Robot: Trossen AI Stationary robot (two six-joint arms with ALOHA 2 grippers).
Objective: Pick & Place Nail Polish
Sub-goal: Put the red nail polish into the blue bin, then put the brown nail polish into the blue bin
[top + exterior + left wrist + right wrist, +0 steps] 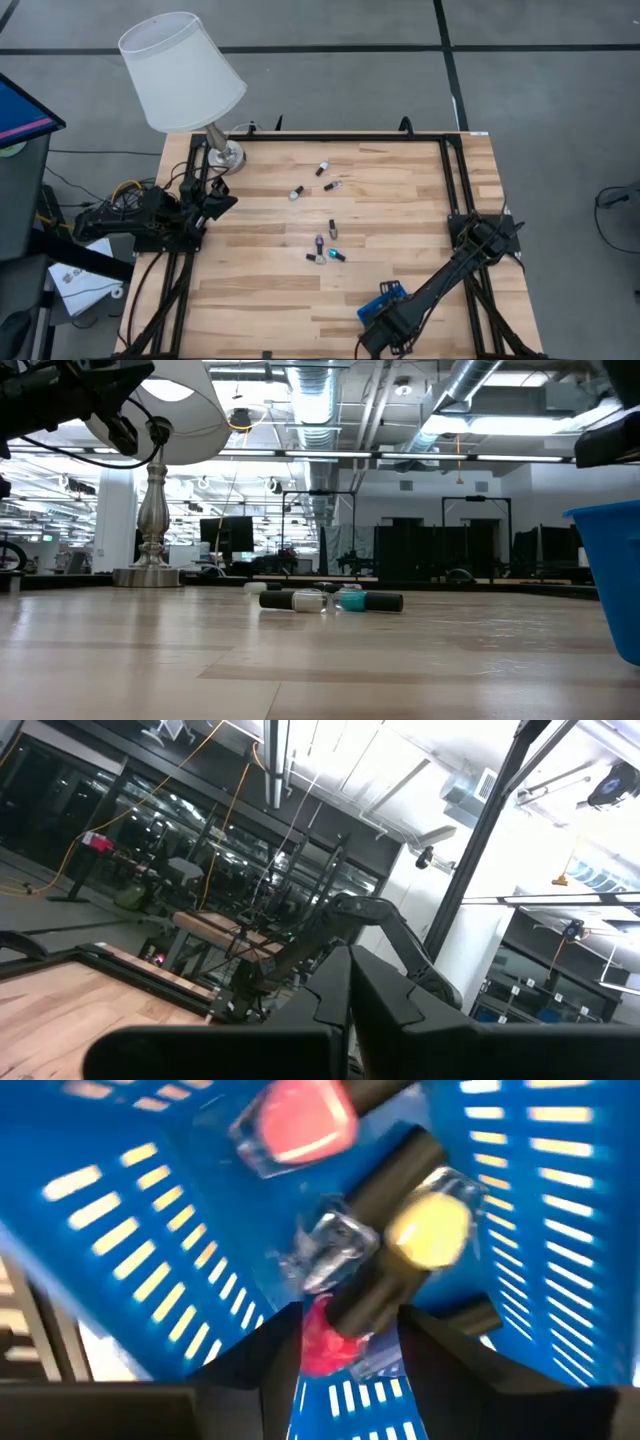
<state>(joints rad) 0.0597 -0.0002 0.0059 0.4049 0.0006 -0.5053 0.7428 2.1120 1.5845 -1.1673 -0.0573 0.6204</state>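
nail polish bottles: several loose mid-table (320,245); others in blue basket (150,1230). likely light, glassy, slippery; best pinched across the cap. right gripper (335,1355) jaws part-open around red bottle (325,1348), hold uncertain. left gripper (222,203) closed, empty.

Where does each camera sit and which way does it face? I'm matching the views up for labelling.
High: overhead, straight down on the table, both arms, lamp, scattered nail polish bottles.
Low: table height, level across the bottles toward the room; blue basket at the edge.
Left wrist: on the left arm, facing the room past its shut jaws.
Right wrist: looking down into the basket at bottles.
High and low share lamp, bottles and basket.
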